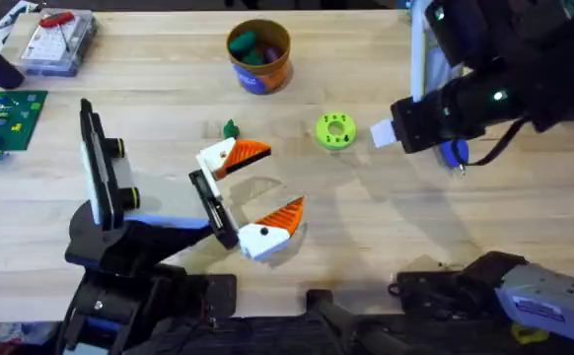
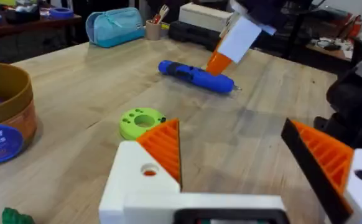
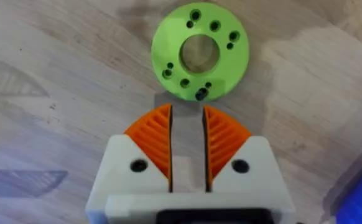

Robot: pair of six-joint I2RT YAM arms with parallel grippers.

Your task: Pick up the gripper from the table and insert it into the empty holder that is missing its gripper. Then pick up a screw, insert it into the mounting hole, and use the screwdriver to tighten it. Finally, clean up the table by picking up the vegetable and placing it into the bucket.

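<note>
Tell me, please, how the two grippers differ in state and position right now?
The left gripper is wide open, hovering mid-table near a small green piece; the right gripper has its pads nearly closed, a narrow gap showing, right beside the green disc. Both have white fingers with orange ribbed pads and hold nothing.

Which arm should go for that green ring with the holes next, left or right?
Right. The right pincer sits just beside the green ring, fingers nearly closed and aimed at its rim. The left pincer is wide open, to the left of the ring and nearer the front of the table.
</note>
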